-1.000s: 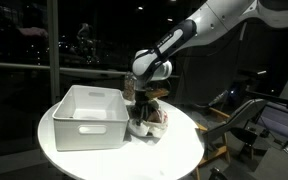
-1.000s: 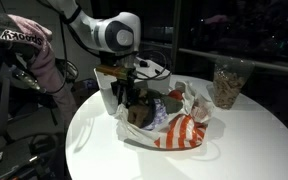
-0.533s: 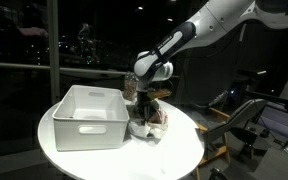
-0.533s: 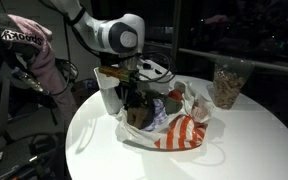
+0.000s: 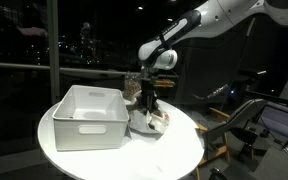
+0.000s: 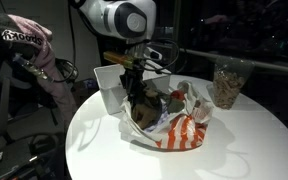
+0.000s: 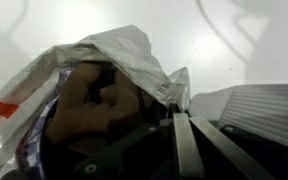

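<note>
Dark room, glass wall behind. A round white table point(image 5: 174, 148) holds a white bin point(image 5: 84, 135), just beside it a red-striped plastic bag point(image 6: 184, 132), a jar point(image 6: 227, 85) close by. My pincer point(image 6: 137, 85), closed, hangs at the bag's mouth above a brown lump point(image 7: 94, 95).

White lettering on the pink cloth point(image 6: 29, 35) is unreadable.

Office-type room, at night. Evidence: round white table point(image 5: 174, 150) under the pincer point(image 5: 146, 104), dark glass wall point(image 5: 34, 40) behind it, office chair point(image 5: 250, 120) off to its side.
</note>
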